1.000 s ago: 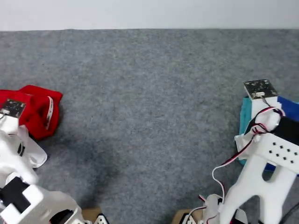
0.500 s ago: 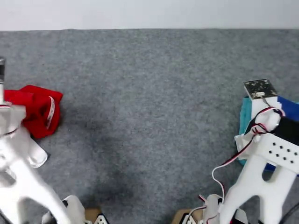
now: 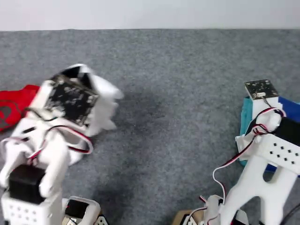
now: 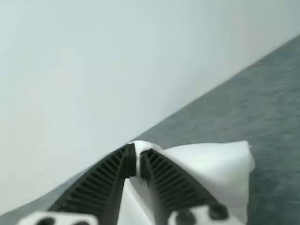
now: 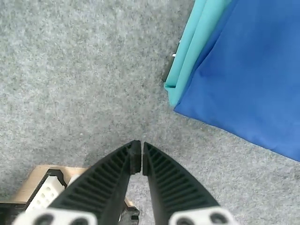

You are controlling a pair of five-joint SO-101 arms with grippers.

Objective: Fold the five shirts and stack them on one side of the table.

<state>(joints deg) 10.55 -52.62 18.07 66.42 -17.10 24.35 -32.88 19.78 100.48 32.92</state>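
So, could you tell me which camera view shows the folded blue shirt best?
The right wrist view: the blue shirt lies flat over the teal shirt, with its edges plain. In the high view the right arm hides most of it. The left wrist view faces the wall.

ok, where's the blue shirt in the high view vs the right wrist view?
High view: blue shirt at the right edge, partly behind the right arm.
Right wrist view: blue shirt beyond the right gripper, apart from it.
Shared landmark: the teal shirt edging it, on the grey mat.
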